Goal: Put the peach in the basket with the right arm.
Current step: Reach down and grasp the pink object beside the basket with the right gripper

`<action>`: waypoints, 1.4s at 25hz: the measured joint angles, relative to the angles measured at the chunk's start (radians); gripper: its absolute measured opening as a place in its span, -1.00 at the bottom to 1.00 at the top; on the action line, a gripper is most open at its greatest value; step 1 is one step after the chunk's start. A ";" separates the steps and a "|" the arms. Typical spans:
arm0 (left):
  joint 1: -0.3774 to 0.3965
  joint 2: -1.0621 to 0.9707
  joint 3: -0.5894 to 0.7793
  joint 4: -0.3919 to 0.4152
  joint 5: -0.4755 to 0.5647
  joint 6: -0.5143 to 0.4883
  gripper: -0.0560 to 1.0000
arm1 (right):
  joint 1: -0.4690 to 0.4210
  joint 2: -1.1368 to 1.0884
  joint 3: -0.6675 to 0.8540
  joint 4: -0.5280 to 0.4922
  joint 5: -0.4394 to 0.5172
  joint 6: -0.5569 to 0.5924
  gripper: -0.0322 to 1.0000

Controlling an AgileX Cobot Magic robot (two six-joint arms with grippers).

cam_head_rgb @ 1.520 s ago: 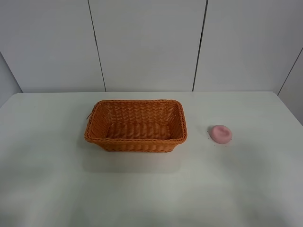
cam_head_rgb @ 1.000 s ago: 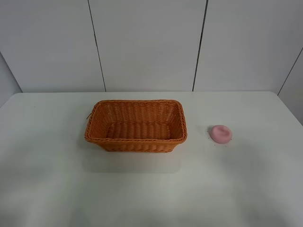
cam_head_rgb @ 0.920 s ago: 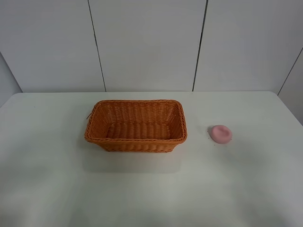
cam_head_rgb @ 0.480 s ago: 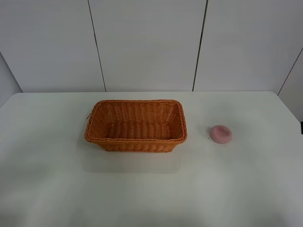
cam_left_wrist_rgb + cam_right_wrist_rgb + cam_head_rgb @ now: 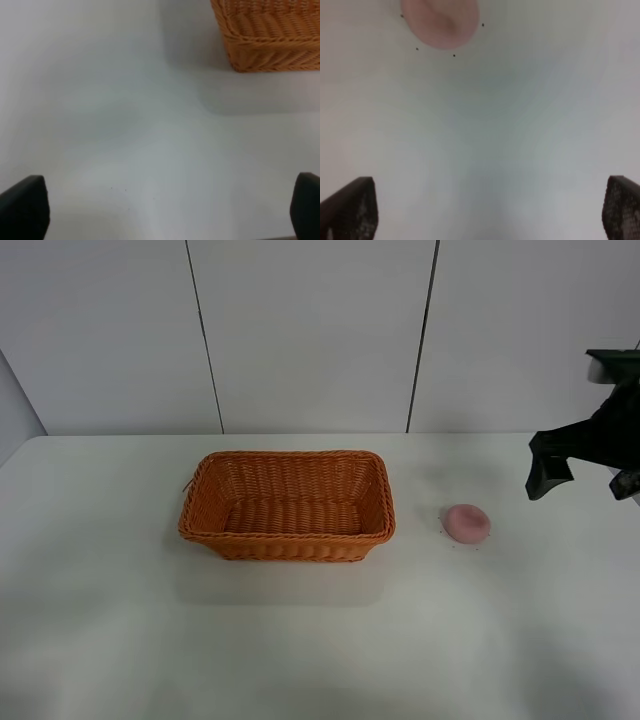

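Observation:
The pale pink peach [image 5: 466,523] lies on the white table, right of the orange-brown wicker basket [image 5: 289,536], which holds nothing. My right gripper [image 5: 586,478] hangs open above the table, right of the peach and apart from it. In the right wrist view the peach [image 5: 440,20] shows ahead of the open right gripper [image 5: 485,209], whose black fingertips [image 5: 349,209] hold nothing. The left wrist view shows the left gripper [image 5: 165,205] open over bare table, with one corner of the basket [image 5: 270,50] ahead of it. The left arm is out of the exterior view.
The white table [image 5: 300,640] runs back to a grey panelled wall [image 5: 310,330]. Several tiny dark specks [image 5: 454,55] dot the table around the peach. The right arm's black body [image 5: 618,405] stands at the view's right edge.
The right arm has come into view from the right edge and now hangs to the right of the peach. The peach and basket have not moved.

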 joint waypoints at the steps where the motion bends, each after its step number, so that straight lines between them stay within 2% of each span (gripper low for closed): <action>1: 0.000 0.000 0.000 0.000 0.000 0.000 0.98 | 0.000 0.057 -0.029 0.000 0.011 0.000 0.41; 11: 0.000 0.000 0.000 0.000 0.000 0.000 0.98 | 0.017 0.402 -0.267 0.000 0.015 -0.010 0.41; 17: 0.000 0.000 0.000 0.000 0.000 0.000 0.98 | 0.076 0.454 -0.279 0.000 -0.053 -0.017 0.41; 28: 0.000 0.000 0.000 0.000 0.000 0.000 0.98 | 0.078 0.552 -0.279 -0.004 -0.212 -0.009 0.41; 35: 0.000 0.000 0.000 0.000 0.000 0.000 0.98 | 0.078 0.647 -0.279 -0.004 -0.232 0.000 0.41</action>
